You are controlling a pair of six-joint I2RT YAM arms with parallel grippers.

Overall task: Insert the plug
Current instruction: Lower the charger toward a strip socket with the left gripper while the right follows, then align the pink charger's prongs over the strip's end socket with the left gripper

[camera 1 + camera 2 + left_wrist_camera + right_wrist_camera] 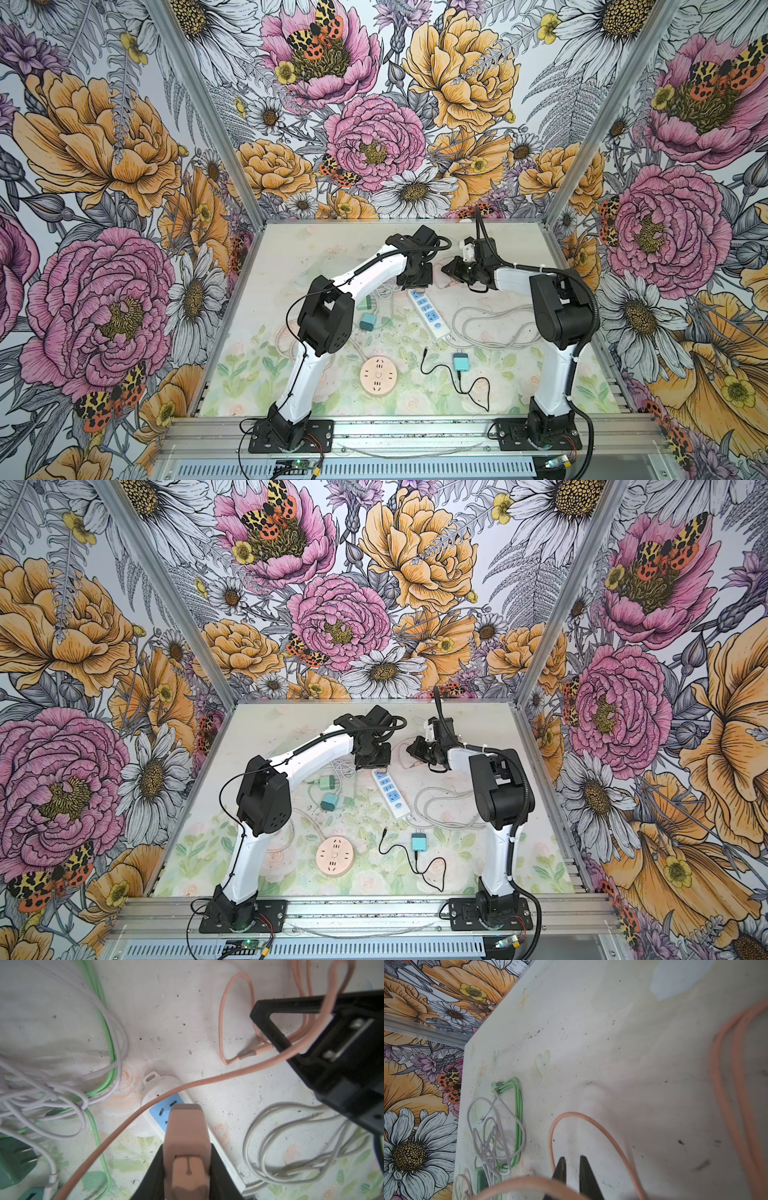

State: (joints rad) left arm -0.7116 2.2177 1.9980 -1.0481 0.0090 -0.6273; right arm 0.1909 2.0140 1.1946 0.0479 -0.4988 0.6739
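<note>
The peach plug (185, 1136) sits clamped in your left jaws, poised over the end blue socket (161, 1112) of the white power strip (428, 309) toward the table's (291, 249) far edge. Its cord (207, 1081) crosses the strip's end and drapes over your right jaws, which are nearly closed, though you cannot tell whether they pinch it; a snagged cord could twist the prongs off the slots, or the unheld strip could skid

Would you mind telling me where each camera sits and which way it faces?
Top views: high above the arms' bases, looking down at the table; the left arm and right arm show whole.
Left wrist: above the left gripper, looking down at its plug at the power strip.
Right wrist: behind the right gripper, facing across the table toward a wall corner.
Shared: both wrist views show the peach cable; the left one also shows the right gripper.
</note>
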